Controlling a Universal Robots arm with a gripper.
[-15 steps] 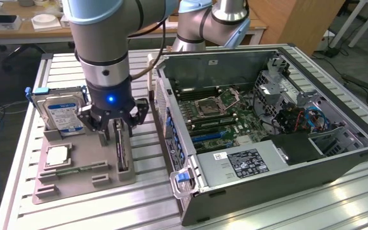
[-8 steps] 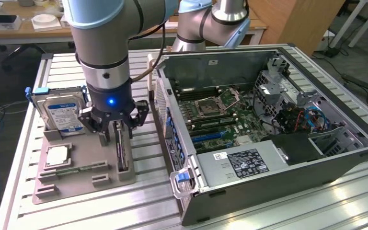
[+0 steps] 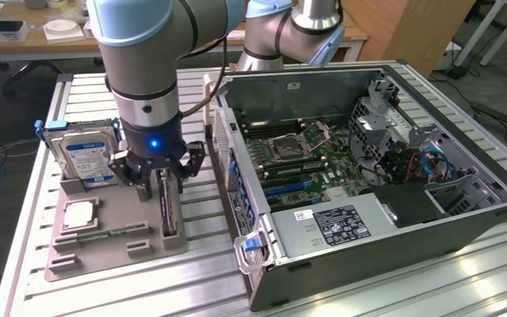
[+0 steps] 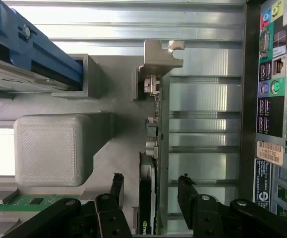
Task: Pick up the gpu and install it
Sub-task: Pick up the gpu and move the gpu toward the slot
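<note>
Clear room is left around the gpu (image 3: 167,211): it's stood on edge in a narrow slot of the matte grey plastic tray (image 3: 103,254), long axis run parallel to the port side of the open case (image 3: 368,172). Its silver bracket seems pointed toward the hard drive (image 3: 86,155) end. The hand (image 3: 159,174) is held released, one black finger each side of it.

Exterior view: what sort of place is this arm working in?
Probably a robotics lab or test workshop: a slotted aluminium table carries an open computer case and a grey fixture tray of loose parts, with office desks behind.
</note>
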